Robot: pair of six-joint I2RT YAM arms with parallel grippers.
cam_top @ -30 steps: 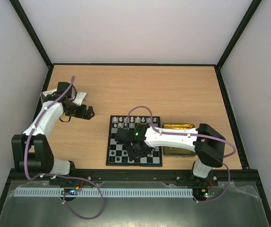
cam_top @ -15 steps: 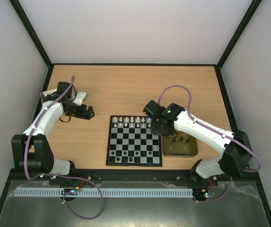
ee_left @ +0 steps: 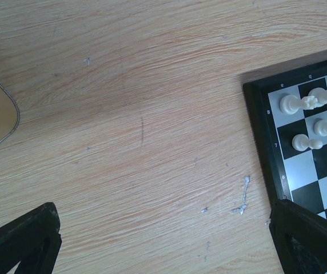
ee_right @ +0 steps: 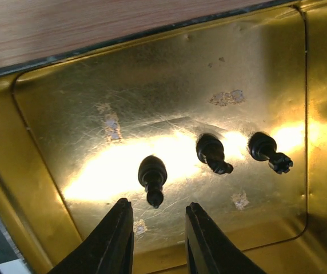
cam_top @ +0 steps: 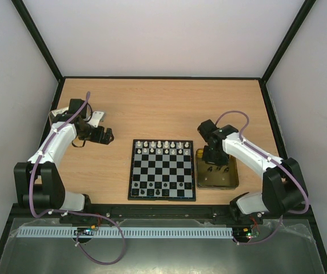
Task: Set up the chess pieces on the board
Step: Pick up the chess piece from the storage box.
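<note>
Away from the board (cam_top: 162, 171) the right gripper (ee_right: 158, 206) had swung over the gold tin (ee_right: 152, 97), jaws narrowly apart, empty, above three black pieces (ee_right: 152, 178) standing inside, probably light, hard, slippery, best pinched mid-body; the left gripper (cam_top: 106, 136) gaped.

Light wooden table (cam_top: 163, 108) sits boxed in by plain white walls (cam_top: 163, 34) on three sides, black frame bars (cam_top: 38, 39) climbing from its far corners; lighting even.
</note>
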